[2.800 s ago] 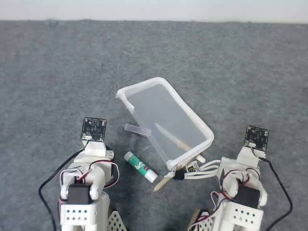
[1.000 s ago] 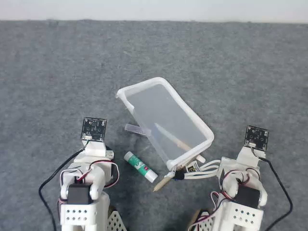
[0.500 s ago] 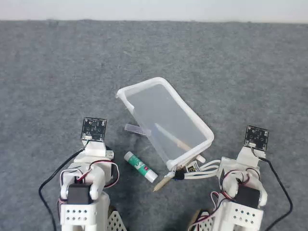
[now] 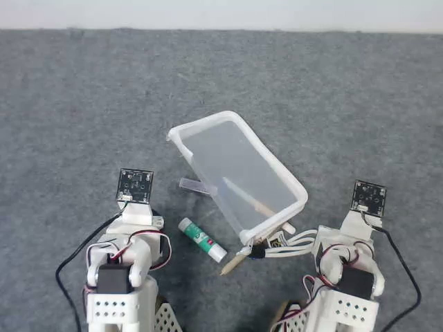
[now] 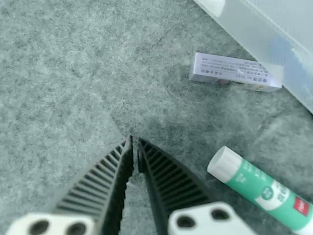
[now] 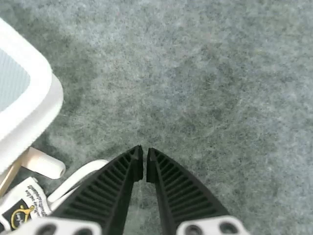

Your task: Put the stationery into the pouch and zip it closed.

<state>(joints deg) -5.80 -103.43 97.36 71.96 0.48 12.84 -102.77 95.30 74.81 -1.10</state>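
Observation:
A clear pouch (image 4: 237, 171) with a white rim lies at the middle of the grey mat, with a pencil (image 4: 243, 197) showing through it. A green and white glue stick (image 4: 201, 239) lies beside its near edge, and a pencil tip (image 4: 232, 264) pokes out by the pouch's corner. A small flat eraser (image 4: 196, 185) rests against the pouch's side. In the left wrist view the eraser (image 5: 235, 72) and glue stick (image 5: 259, 187) lie beyond my left gripper (image 5: 135, 142), which is shut and empty. My right gripper (image 6: 145, 150) is shut and empty over bare mat near the pouch's corner (image 6: 27, 110).
White cords and a tag (image 4: 278, 242) trail from the pouch's corner toward the right arm's base (image 4: 344, 290). The left arm's base (image 4: 123, 283) stands at the near left. Grey mat (image 4: 332, 104) stretches open to the far side.

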